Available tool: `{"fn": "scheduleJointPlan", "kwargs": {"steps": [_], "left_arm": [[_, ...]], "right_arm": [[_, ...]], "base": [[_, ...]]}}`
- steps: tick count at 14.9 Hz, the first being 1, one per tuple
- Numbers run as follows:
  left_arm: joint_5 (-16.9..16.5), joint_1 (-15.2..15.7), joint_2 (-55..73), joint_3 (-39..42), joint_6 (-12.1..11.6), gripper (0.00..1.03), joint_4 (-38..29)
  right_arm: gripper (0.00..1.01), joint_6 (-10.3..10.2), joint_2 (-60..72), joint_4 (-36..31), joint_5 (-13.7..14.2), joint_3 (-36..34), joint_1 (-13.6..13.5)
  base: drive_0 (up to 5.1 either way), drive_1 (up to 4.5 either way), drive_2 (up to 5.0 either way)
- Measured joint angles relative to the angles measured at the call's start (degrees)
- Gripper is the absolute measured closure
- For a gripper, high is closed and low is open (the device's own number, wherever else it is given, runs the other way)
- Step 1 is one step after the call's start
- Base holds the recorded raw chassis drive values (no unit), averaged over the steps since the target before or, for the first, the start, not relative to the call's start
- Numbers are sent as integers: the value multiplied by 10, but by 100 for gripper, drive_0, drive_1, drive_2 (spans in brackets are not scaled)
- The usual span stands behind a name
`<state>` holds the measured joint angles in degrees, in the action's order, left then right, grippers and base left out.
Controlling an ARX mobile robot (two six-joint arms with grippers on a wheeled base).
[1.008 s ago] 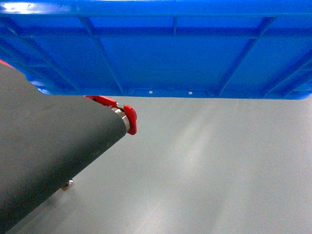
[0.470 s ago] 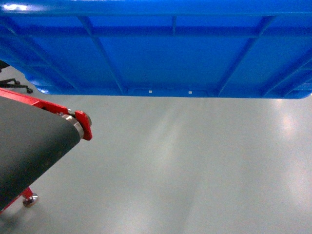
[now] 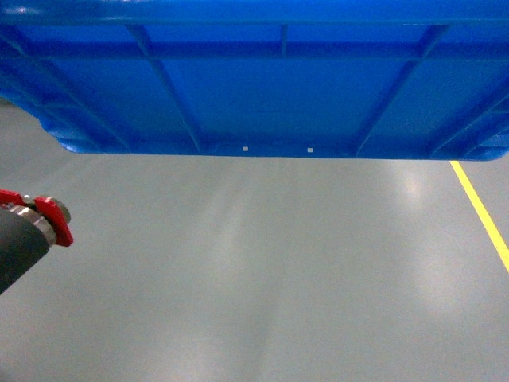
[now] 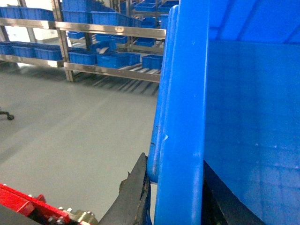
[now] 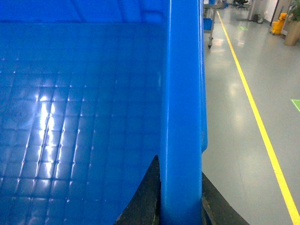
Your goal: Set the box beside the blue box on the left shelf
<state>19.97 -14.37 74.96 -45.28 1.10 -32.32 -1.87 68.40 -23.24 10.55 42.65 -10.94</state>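
Observation:
The bright-blue box [image 3: 262, 87] hangs in the air and fills the top of the head view with its ribbed side wall. My left gripper [image 4: 180, 187] is shut on the box's thick rim [image 4: 187, 93], with a black finger [image 4: 136, 187] on the outer side. My right gripper [image 5: 180, 192] is shut on the opposite rim [image 5: 183, 93], one black finger [image 5: 145, 197] inside the box. A silver-grey shelf rack [image 4: 112, 33] with roller rails stands far off, holding several blue boxes [image 4: 112, 59]. I cannot tell which of them the task means.
Grey floor [image 3: 262, 270] lies under the box. A dark conveyor belt end [image 3: 16, 243] with a red cap [image 3: 56, 219] pokes in at the left edge. A yellow floor line [image 3: 481, 211] runs along the right. Part of a red frame [image 4: 23, 206] shows low in the left wrist view.
The dark belt with its red end has slid left, almost out of the head view. A yellow floor line has come into view at the right. The box keeps its place in the frame.

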Motion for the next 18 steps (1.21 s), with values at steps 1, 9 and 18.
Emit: {"fn": "scheduleJointPlan", "kwargs": {"steps": [1, 9, 18], "left_arm": [[0, 0, 0, 0, 0, 85, 0], [0, 0, 0, 0, 0, 85, 1], [0, -1, -1, 0, 2, 85, 1]], "right_arm": [[92, 0, 0, 0, 0, 0, 0], [92, 0, 0, 1, 0, 0, 0], [92, 4, -5, 2, 2, 0, 0]], "base": [[-158, -158, -158], [-161, -161, -161], [-36, 242, -314]]}}
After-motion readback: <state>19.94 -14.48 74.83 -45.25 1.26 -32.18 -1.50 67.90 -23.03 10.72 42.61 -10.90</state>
